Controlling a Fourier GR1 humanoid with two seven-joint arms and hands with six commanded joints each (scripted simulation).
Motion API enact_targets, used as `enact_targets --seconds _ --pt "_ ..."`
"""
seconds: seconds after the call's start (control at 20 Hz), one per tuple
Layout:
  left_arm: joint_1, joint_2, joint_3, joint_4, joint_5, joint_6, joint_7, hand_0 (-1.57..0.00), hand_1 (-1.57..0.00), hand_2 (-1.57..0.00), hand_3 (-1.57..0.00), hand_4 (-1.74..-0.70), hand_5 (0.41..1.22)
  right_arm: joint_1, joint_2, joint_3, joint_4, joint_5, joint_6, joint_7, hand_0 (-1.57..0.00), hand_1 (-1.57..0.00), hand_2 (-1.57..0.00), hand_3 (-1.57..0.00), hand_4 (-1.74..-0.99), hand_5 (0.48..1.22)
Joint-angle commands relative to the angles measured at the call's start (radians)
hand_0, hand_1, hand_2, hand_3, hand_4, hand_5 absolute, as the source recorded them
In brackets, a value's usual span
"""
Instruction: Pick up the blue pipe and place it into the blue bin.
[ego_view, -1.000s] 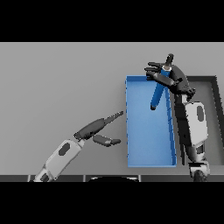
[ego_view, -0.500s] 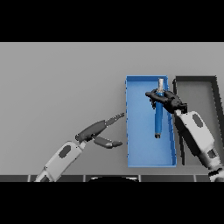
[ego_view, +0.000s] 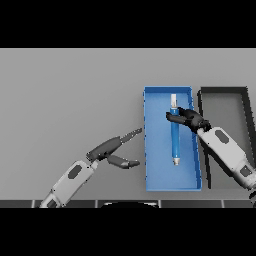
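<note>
Reaching over blue bin (ego_view: 150, 150), right robot hand (ego_view: 189, 119) on blue pipe (ego_view: 175, 140)

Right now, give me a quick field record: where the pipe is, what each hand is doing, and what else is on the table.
blue pipe: lying lengthwise inside the blue bin, pale cap at the far end
blue bin: on the grey table, right of centre
right hand: over the bin, fingers curled against the pipe's far part
left hand: open, fingers straight, just left of the bin, holding nothing
black bin: beside the blue bin on its right
task state: pipe in the bin, release not confirmed
</note>
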Motion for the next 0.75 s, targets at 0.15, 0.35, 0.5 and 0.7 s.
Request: enact_targets --seconds 0.15,0.35,0.5,0.7 --pt "-0.004 -0.002 0.007 0.002 0.012 -0.005 -0.002 0.0 0.0 0.0 0.0 -0.91 0.458 -0.009 0.022 0.018 0.04 0.041 -0.023 -0.017 -0.04 -0.04 -0.04 -0.03 -1.124 0.717" --pt "0.006 -0.004 0.005 0.004 0.011 -0.001 -0.001 0.0 0.0 0.0 0.0 -0.92 0.464 0.0 0.006 0.001 0.006 0.019 -0.021 -0.03 -0.02 -0.02 -0.02 -0.01 -1.123 0.689" --pt "0.0 -0.005 0.015 0.009 0.022 -0.004 -0.003 0.0 0.0 0.0 0.0 -0.92 0.464 -0.01 0.012 0.004 0.037 0.029 -0.012 -0.032 -0.01 -0.01 -0.01 -0.01 -1.129 0.672" --pt "0.015 0.01 0.008 -0.016 0.024 -0.01 -0.006 0.0 0.0 0.0 0.0 -0.92 0.468 -0.008 0.003 -0.009 0.042 0.012 0.023 -0.051 -0.01 -0.01 -0.01 -0.01 -1.129 0.677"
